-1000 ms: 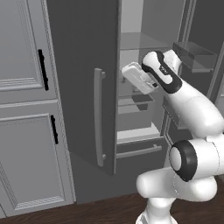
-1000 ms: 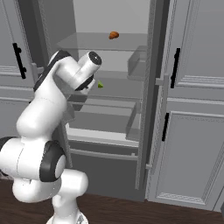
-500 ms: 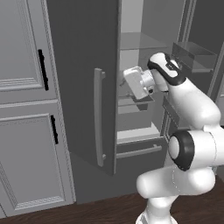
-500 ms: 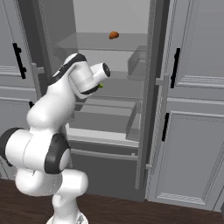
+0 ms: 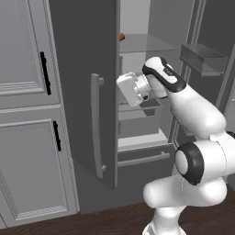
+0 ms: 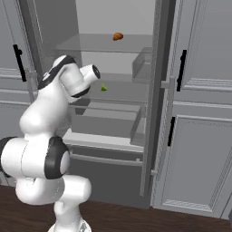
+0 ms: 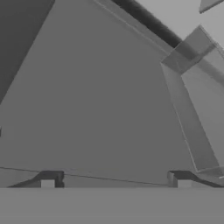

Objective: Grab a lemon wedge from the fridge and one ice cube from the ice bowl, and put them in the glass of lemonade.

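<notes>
No brand, label or writing can be read on any surface. The fridge (image 5: 82, 92) is seen as a tall dark grey unit with its doors swung open; a light grey bar handle (image 5: 96, 126) runs down the left door. Inside, glass shelves (image 6: 108, 45) and a drawer (image 6: 106, 120) are shown, with door bins (image 5: 202, 57) mounted on the right door. The lemon wedge (image 6: 103, 87) is found on the middle glass shelf, just beside the arm's wrist in the right base view and apart from it. A small round orange fruit (image 6: 118, 36) is set on the shelf above. Light grey panelled cabinets (image 6: 199, 113) with black handles (image 6: 182, 69) are placed on both sides of the fridge, and a dark wooden floor (image 6: 136, 217) is laid below.

The tool (image 7: 116, 179) is held at shelf height in the fridge opening, and its two dark fingertips (image 7: 48, 179) are seen spread wide apart with nothing between them. In the hand view a plain grey surface is faced, with a translucent bin (image 7: 197, 109) to the right
</notes>
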